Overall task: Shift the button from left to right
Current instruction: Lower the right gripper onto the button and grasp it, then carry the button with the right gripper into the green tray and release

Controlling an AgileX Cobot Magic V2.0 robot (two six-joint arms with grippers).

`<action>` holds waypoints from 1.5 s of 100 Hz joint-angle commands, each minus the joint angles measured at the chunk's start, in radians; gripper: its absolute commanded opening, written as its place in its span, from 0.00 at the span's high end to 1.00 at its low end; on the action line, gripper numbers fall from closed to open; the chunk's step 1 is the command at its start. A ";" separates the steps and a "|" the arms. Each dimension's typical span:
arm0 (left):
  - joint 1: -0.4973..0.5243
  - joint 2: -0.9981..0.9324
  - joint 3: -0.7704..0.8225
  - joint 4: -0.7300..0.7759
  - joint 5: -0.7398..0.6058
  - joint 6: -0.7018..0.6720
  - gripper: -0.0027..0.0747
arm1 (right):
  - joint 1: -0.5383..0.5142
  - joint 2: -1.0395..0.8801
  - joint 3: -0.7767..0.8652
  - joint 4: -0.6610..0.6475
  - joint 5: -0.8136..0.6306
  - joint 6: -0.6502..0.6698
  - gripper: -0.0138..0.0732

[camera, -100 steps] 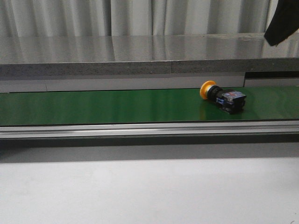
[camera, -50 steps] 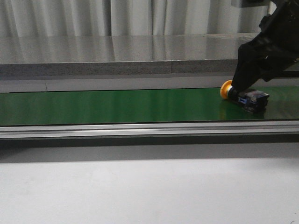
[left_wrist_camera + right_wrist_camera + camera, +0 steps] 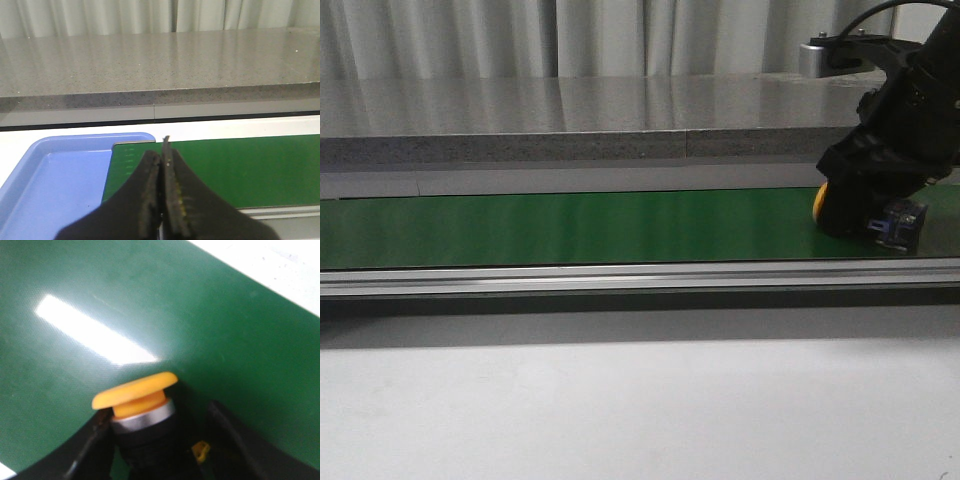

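— Looking at the right gripper (image 3: 865, 222), I think we are at the grasping step. It is low on the green belt (image 3: 570, 228), at the right end, directly over the button (image 3: 898, 222).

— Where is the button exactly?

— It lies on its side on the belt. From the front I see only a small piece of the yellow cap (image 3: 820, 198) on one side of the gripper and the black body with blue marks on the other side. In the right wrist view the cap (image 3: 135, 389) points away from the camera, and one dark finger (image 3: 92, 452) stands on each side of the body.

— Is it already clamped?

— This I cannot tell. The fingers are around the button, very near it, but the contact place is hidden at the edge of the picture. It can be holding, it can be only surrounding.

— And the left gripper (image 3: 162, 197)?

— Its two fingers are pressed together, holding nothing. It hangs above the other end of the belt, near a blue tray (image 3: 55, 185), well apart from the button.

— What does the next move need?

— In my opinion, first a firm grip on the black body, not on the cap, because the round cap may slip. Then a straight lift, so the button does not roll. After that, the carry to the right side.
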 commanded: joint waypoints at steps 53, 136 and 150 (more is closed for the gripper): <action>-0.006 0.007 -0.026 -0.008 -0.075 -0.009 0.99 | -0.209 -0.105 -0.170 0.018 0.118 0.068 0.59; -0.006 0.007 -0.026 -0.008 -0.075 -0.009 0.99 | -0.611 -0.029 -0.207 -0.017 0.035 0.067 0.59; -0.006 0.007 -0.026 -0.008 -0.075 -0.009 0.99 | -0.610 0.031 -0.207 -0.017 0.079 0.067 0.59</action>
